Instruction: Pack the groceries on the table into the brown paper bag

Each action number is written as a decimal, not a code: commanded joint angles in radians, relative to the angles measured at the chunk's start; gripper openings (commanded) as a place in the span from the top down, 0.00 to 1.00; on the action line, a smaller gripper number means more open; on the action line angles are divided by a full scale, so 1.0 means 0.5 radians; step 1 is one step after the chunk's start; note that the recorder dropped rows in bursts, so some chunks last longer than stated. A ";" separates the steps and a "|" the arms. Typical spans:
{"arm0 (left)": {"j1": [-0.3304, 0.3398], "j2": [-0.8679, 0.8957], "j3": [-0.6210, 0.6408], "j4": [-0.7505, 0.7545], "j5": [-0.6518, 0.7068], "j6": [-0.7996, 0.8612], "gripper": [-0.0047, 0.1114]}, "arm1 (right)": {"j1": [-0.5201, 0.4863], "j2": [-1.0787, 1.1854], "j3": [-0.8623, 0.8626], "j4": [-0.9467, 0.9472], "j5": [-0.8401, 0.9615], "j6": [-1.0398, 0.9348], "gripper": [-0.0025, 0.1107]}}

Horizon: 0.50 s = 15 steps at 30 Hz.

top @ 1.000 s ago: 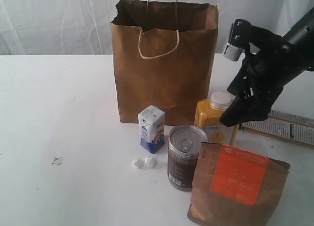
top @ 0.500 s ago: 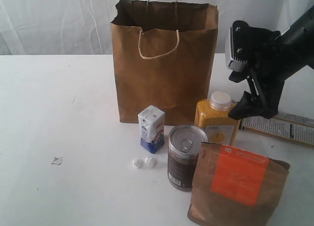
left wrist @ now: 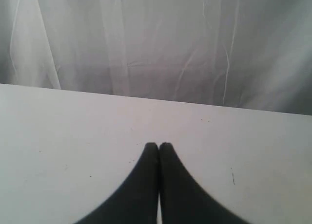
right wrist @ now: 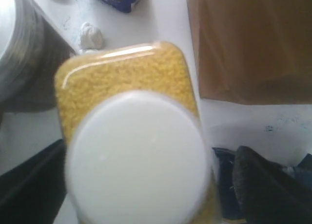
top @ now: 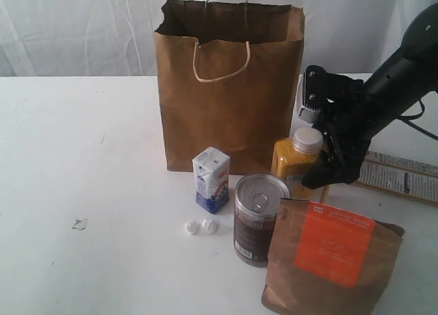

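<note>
1. Found the right gripper [top: 320, 163] spread wide astride the white-capped bottle [top: 294, 166], right of centre.
2. Found the left gripper [left wrist: 159, 147] pinched closed, low centre of its frame, over the table [left wrist: 58, 136].
3. Noted the bag [top: 229, 89] upright at upper centre, just behind the bottle.

A white curtain [top: 75, 27] is hanging across the whole far side of the scene, falling in soft vertical folds and creases. It is looking brightest toward the centre and shading to grey at the far right. In the left wrist view the same curtain [left wrist: 161, 44] is hanging in long wrinkles, darkening to grey toward its edges.
</note>
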 commanded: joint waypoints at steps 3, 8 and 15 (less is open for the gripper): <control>0.004 -0.019 0.016 0.027 -0.064 0.013 0.96 | -0.001 0.065 0.005 0.180 -0.014 -0.025 0.35; 0.004 -0.019 0.016 0.027 -0.084 0.013 0.96 | -0.001 0.073 0.005 0.177 -0.014 -0.025 0.56; 0.004 -0.019 0.016 0.027 -0.084 0.013 0.96 | -0.001 0.073 0.005 0.169 0.161 -0.025 0.89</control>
